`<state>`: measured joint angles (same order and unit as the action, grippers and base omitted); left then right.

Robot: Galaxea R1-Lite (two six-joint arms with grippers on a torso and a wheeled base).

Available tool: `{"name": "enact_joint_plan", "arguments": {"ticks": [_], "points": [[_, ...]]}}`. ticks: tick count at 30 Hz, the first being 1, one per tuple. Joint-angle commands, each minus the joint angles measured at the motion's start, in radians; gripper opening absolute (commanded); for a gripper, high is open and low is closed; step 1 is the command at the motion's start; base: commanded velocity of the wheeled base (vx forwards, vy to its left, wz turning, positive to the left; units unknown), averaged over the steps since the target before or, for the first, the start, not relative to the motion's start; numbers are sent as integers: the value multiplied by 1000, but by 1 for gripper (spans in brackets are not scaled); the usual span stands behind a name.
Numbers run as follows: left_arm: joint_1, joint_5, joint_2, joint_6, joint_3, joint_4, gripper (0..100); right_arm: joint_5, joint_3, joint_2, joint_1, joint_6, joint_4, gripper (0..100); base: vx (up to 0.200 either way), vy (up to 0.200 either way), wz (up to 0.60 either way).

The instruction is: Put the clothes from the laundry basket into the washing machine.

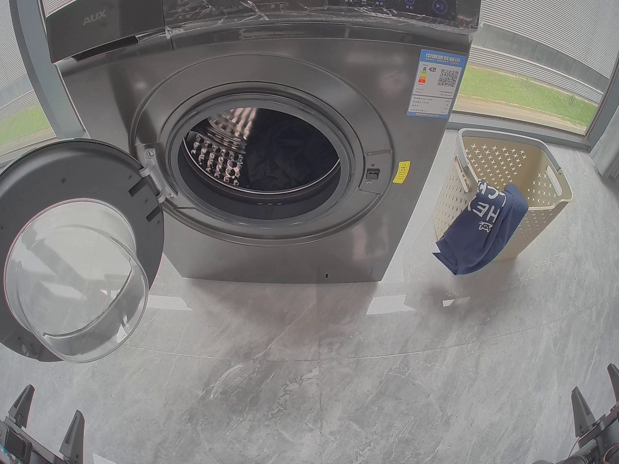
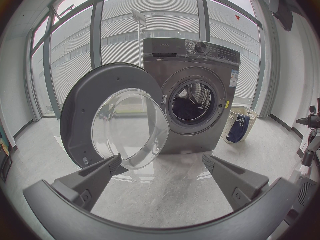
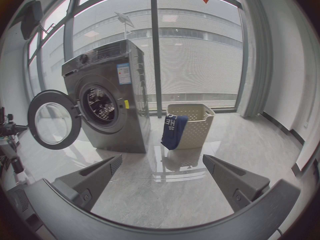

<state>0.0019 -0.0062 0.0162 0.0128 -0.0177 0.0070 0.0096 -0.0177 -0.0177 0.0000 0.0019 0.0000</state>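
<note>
A navy garment [image 1: 482, 230] with white lettering hangs draped over the near rim of the cream laundry basket [image 1: 496, 159], most of it trailing down the outside wall toward the floor [image 1: 322, 368]. The perforated basket stands on the floor just beside the right side of the washing machine [image 1: 271, 252], close to the window corner. The machine is a grey front-loader with its round door [image 1: 77, 175] swung wide open to its left, the clear glass bowl [image 1: 71, 278] of the door bulging toward the room. Some dark fabric [image 1: 290, 156] lies inside the steel drum. The floor is glossy grey marbled tile, shiny enough to mirror the basket and the bright panes. Behind the machine run tall, dark-framed windows [image 3: 200, 50] from floor to ceiling, with a slatted building facade beyond them and a strip of grass [image 1: 522, 88] outside. Plain white walls close off the room on either side. Well back from the machine, low over the tile, the left gripper [image 1: 51, 402] sits with its fingers spread wide and nothing between them, and the right gripper [image 1: 594, 381] is likewise wide apart and empty, both well apart from the basket and the garment
</note>
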Motion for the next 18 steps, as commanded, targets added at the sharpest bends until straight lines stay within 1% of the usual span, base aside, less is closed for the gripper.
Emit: {"name": "enact_joint_plan", "arguments": {"ticks": [1, 18], "points": [[1, 5, -13, 0, 16, -1, 100, 1, 16, 10, -2, -3, -2, 100, 0, -200, 0], [-2, 5, -13, -2, 16, -1, 100, 1, 16, 10, -2, -2, -2, 100, 0, -200, 0]]}}
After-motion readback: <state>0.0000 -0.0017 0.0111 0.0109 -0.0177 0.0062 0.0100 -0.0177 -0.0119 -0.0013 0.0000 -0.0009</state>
